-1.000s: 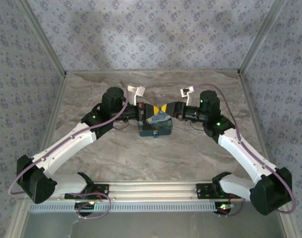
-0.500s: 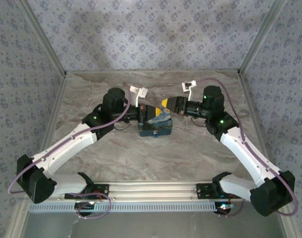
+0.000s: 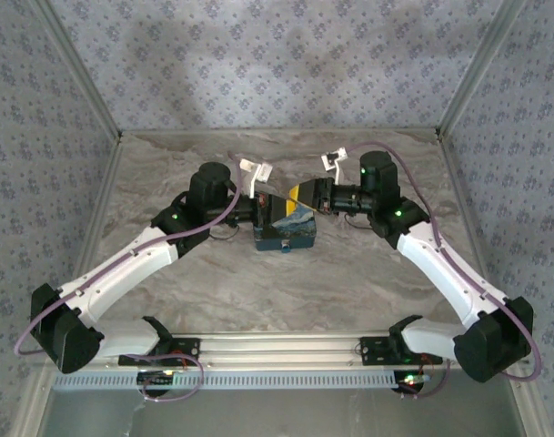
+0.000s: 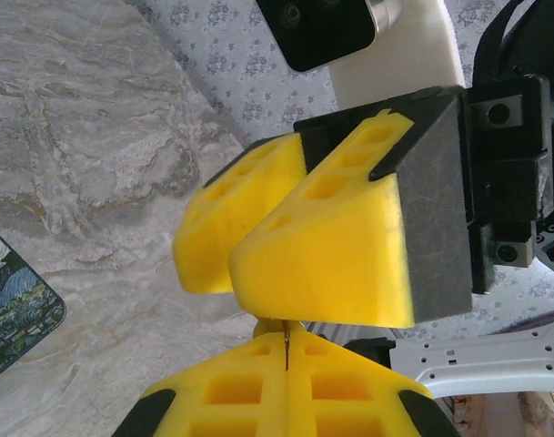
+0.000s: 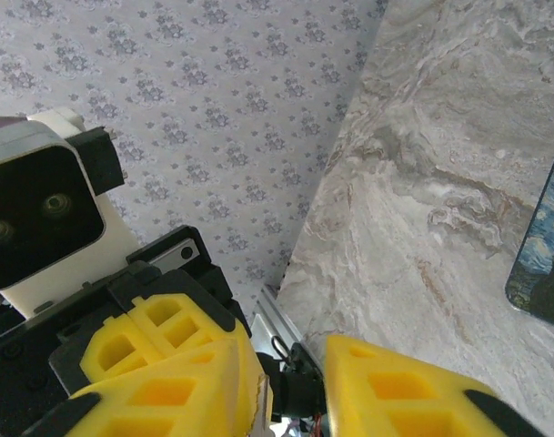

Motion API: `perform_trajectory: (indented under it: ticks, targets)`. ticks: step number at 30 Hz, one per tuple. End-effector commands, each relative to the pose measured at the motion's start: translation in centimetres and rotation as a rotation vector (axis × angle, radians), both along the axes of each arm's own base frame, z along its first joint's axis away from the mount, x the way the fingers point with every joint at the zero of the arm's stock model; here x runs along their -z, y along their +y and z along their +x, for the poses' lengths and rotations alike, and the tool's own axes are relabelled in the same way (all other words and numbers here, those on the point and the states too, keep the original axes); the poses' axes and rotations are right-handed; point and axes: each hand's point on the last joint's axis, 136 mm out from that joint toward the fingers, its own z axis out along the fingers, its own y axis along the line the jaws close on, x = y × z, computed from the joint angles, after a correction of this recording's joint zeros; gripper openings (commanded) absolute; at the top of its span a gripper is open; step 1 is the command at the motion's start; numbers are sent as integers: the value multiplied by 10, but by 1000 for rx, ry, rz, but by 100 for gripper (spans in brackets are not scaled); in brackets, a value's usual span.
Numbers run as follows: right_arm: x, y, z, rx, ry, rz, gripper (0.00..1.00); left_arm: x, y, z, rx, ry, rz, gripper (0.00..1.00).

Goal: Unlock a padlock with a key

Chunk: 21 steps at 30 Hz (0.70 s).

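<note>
Left hand point(image 4: 286, 333) pinches a thin key point(image 4: 284, 350) between hollow-celled yellow foam pads point(image 4: 342, 390); right hand point(image 4: 210, 273) stands spread.

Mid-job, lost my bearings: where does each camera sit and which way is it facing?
Top external: above and behind the robot, looking down on the table; the left arm and right arm show, meeting over the box.
Left wrist: on the left arm, facing past the shut left gripper at the right gripper.
Right wrist: on the right arm, facing past its own open fingers toward the left gripper and wall.
Shared: both wrist views show the other gripper and a box corner.
</note>
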Motion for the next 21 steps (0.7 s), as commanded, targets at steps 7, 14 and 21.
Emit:
perform_trajectory:
  ticks: [7, 14, 21]
  targets:
    - [-13, 4, -2, -38, -36, 2, 11, -14, 1, -8, 19, -53, -21, 0]
    - [-19, 7, 1, -42, -65, 3, 0, -16, 6, -12, 12, -67, -20, 0]
    - [-30, 1, 4, -37, -106, 4, 0, -14, 18, -12, -44, -70, 4, 46]
